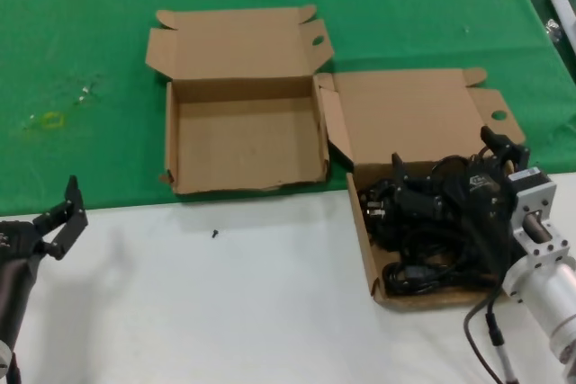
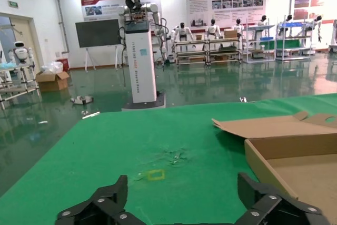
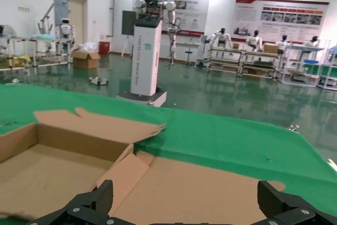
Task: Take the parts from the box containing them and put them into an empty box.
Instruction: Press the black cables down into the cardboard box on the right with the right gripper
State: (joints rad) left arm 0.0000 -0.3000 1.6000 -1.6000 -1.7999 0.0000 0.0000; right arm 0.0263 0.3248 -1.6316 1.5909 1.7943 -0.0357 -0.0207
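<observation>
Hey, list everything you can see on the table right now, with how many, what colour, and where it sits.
Empty brown cardboard mailer box: one, lid open, on the green cloth, left of centre.
Brown cardboard mailer box holding cords: one, lid open, at right, over the cloth's edge.
Black coiled power cords: tangled pile, count unclear, inside the right box.
Green cloth: one, covering the far table.
White table surface: near side.
Left gripper: black, open, low at near left.
Right gripper: black, open, over the cords.
</observation>
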